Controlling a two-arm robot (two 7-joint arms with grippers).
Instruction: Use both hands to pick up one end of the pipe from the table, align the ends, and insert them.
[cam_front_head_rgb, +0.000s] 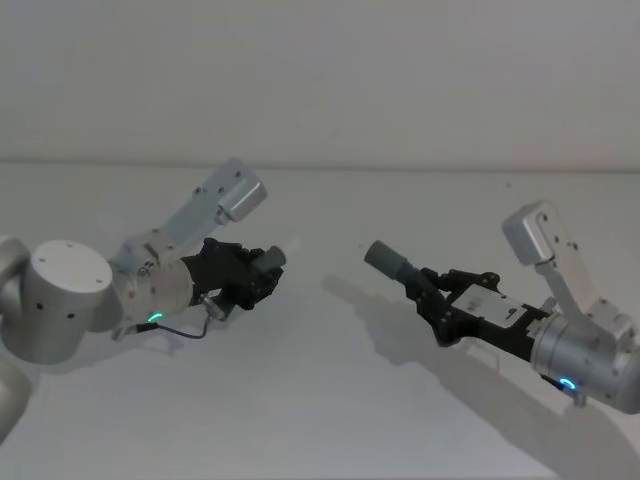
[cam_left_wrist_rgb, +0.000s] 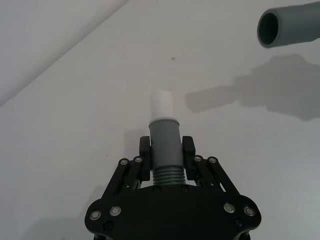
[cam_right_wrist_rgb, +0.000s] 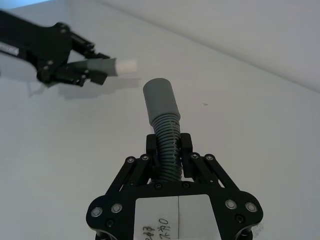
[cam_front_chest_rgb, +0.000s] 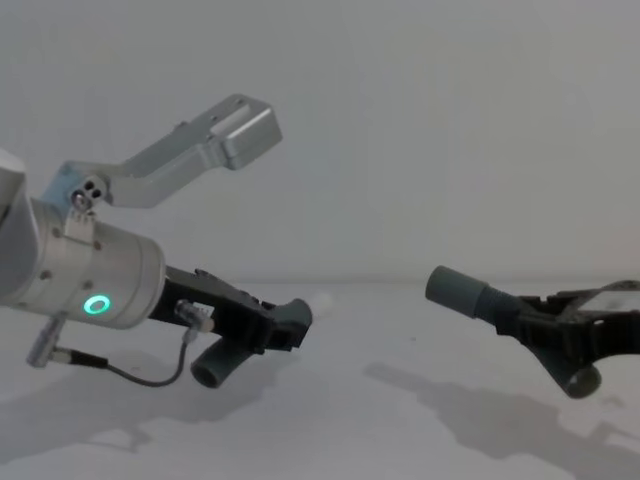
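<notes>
Pipe (cam_front_chest_rgb: 455, 290) is in two parts, both held above the surface (cam_front_head_rgb: 330, 420). The left piece (cam_left_wrist_rgb: 165, 135), dark grey with a white tip (cam_left_wrist_rgb: 162, 105), is gripped by the left claw (cam_front_head_rgb: 262, 272), whose fingers are closed on its smooth part. In the head view it is left of the centre. The right piece (cam_right_wrist_rgb: 161, 105) is gripped on its ribbed part by the right claw (cam_front_head_rgb: 432, 290), right of the centre, and its grey socket (cam_front_head_rgb: 385, 260) sticks out toward the upper left. The white tip and the socket face each other but are well apart, with bare surface under the gap. The left arm enters from the left edge and has a green ring light (cam_front_chest_rgb: 96, 305) on its silver wrist. The right arm enters from the lower right corner. The surface is plain white and carries the shadows of both arms. Behind it stands a pale wall (cam_front_head_rgb: 320, 80).
</notes>
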